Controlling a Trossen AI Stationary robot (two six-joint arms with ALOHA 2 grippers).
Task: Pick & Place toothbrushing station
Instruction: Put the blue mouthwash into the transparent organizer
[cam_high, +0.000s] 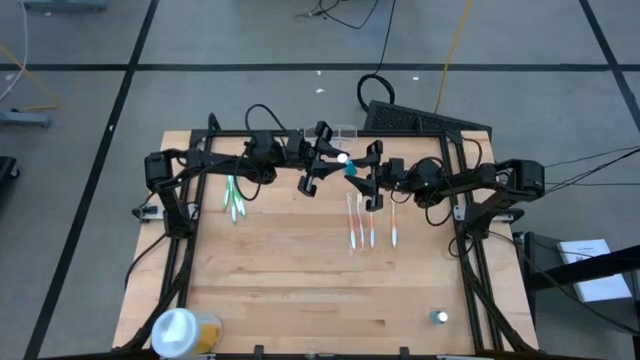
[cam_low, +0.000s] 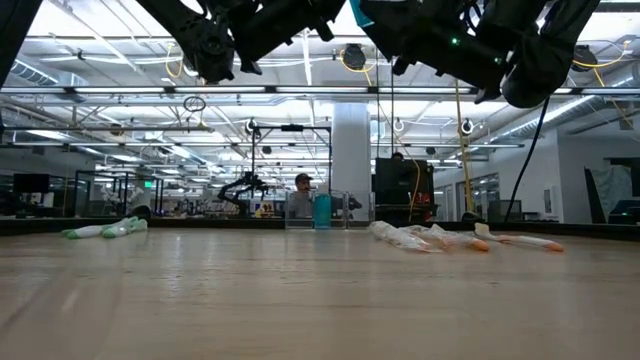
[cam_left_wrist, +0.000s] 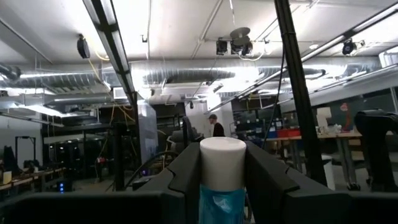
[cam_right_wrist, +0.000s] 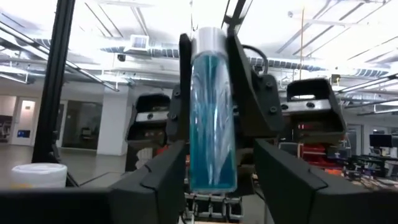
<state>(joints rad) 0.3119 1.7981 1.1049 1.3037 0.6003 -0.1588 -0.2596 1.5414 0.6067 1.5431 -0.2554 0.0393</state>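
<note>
Pale wooden planks are forming the bench (cam_high: 300, 290), with a big open workshop showing behind it and a person (cam_low: 302, 185) sitting far off.

Above the rear middle of the bench, the left tool (cam_left_wrist: 222, 163) is clamping a blue see-through tube with a white cap (cam_right_wrist: 212, 106) between its fingers and holding it well up in the air. The right tool (cam_right_wrist: 221, 171) is facing it. Its fingers are standing apart on either side of the tube's far end, not yet gripping, as far as the right wrist view lets me judge. To me, this is reading as a hand-over in mid-air.

Just behind the two tools, the low, clear, colourless plastic toothbrushing station (cam_high: 346, 130) is sitting at the bench's rear edge, untouched. In the low view a teal shape is showing at the station; whether it is standing inside I cannot tell.

Further out, orange-and-white toothbrushes (cam_high: 362, 228) are lying just in front of the tools. Green toothbrushes (cam_high: 234, 200) are lying to the left, and a round white-and-yellow tub (cam_high: 180, 330) is sitting at the near left corner.

The risk is in the timing: if the left tool is letting go before the right is closing fully, the smooth tube is likely to slip and drop among the toothbrushes. The station may also be getting nudged off the edge by either arm.
</note>
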